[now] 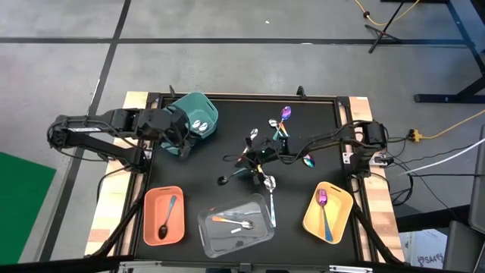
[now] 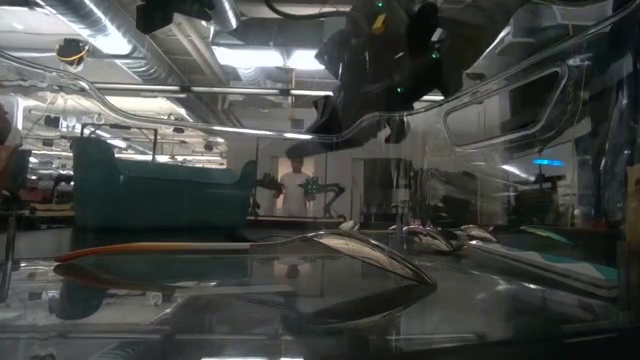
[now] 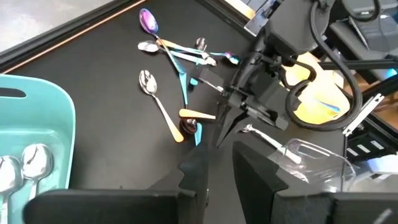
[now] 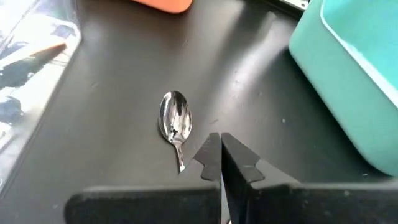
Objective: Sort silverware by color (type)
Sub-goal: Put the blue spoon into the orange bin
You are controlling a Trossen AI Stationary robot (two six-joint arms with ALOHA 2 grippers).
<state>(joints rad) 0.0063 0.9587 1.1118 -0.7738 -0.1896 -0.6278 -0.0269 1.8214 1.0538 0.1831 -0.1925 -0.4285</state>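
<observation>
Hovering right end effector (image 4: 221, 163), fingers pressed together, empty, just beside silver spoon (image 4: 173, 123) lying flat on black surface (image 1: 197, 163) mid-table. Spoon looks light, stiff, slick, low-profile; I'd pinch thin handle crosswise. Left end effector (image 3: 214, 163) over teal bin (image 1: 198, 115), can't tell its state.

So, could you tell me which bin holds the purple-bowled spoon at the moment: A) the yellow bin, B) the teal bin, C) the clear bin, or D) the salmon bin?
A: in the high view the purple-bowled spoon lies in the yellow bin at the table's right front, while the salmon bin holds only a black-bowled spoon.
</observation>
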